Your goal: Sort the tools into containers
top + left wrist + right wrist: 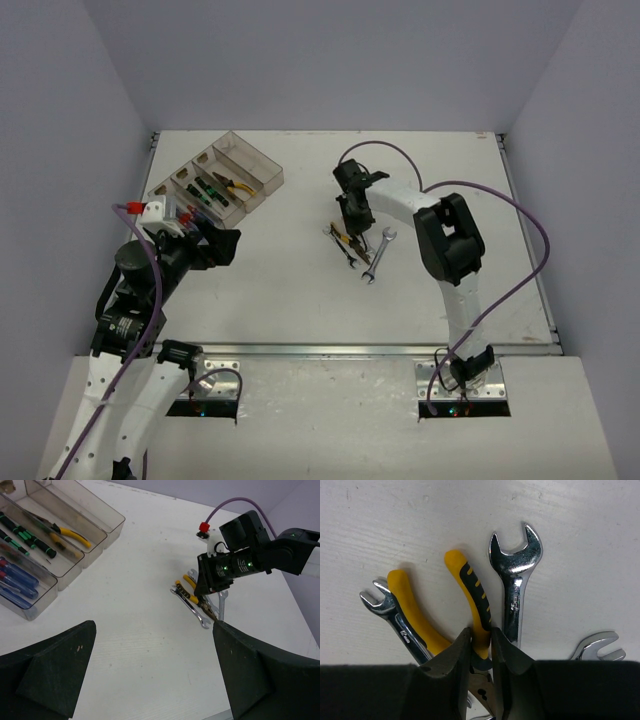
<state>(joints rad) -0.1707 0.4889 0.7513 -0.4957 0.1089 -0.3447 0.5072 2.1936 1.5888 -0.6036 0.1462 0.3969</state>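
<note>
My right gripper [481, 637] is shut on one handle of the yellow-black pliers [470, 592], which lie on the table among silver wrenches [514, 575]. In the top view the right gripper [352, 222] stands over this small pile of pliers [347, 242] and wrenches [379, 255] mid-table. My left gripper [152, 650] is open and empty above bare table, near the clear bins [262, 170] at the back left. The bins [113, 517] hold blue screwdrivers [15, 580], green-black screwdrivers [30, 535] and yellow-black pliers [70, 532].
A third wrench [597, 647] lies at the right of the pile. The table's front metal edge [350, 350] runs near the arm bases. Grey walls close in the table on three sides.
</note>
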